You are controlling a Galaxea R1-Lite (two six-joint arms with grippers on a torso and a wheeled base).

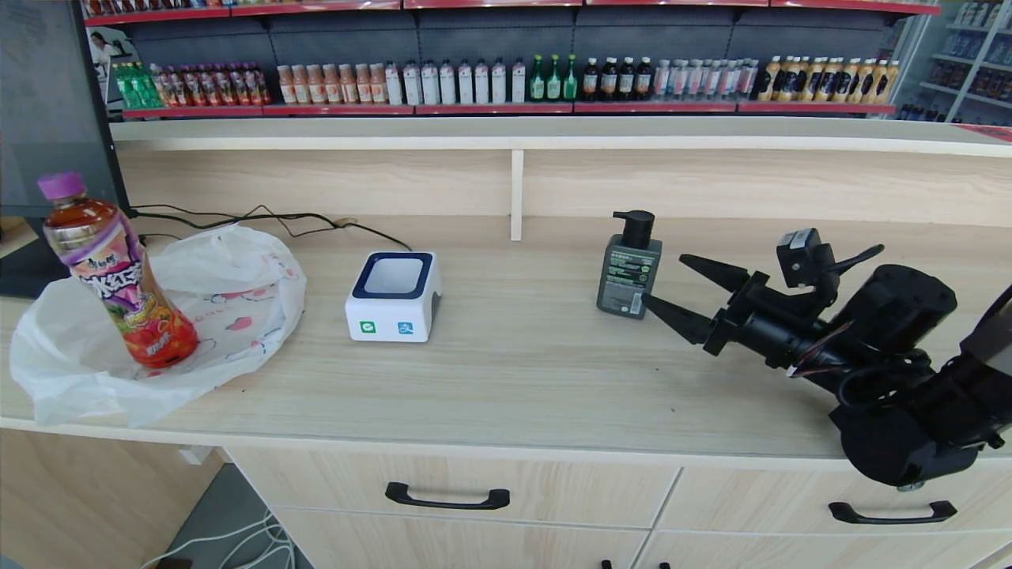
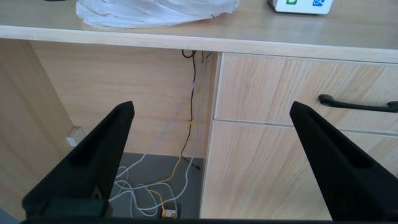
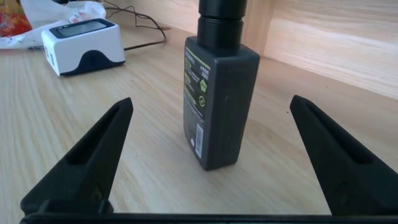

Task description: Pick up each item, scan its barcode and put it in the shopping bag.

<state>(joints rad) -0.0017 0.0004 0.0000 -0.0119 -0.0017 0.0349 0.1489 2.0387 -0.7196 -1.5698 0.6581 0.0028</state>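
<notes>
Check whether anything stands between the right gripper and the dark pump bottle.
Nothing visible does. The right gripper is open and faces the pump bottle directly, with bare counter between them. The scanner stands further to the robot's left, out of the path.

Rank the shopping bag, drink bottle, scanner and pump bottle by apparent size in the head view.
1. shopping bag
2. drink bottle, though it is nearer the camera
3. scanner and pump bottle: too alike to rank

Gap between scanner point(image 1: 393, 296) and pump bottle point(image 1: 628, 275)
</notes>
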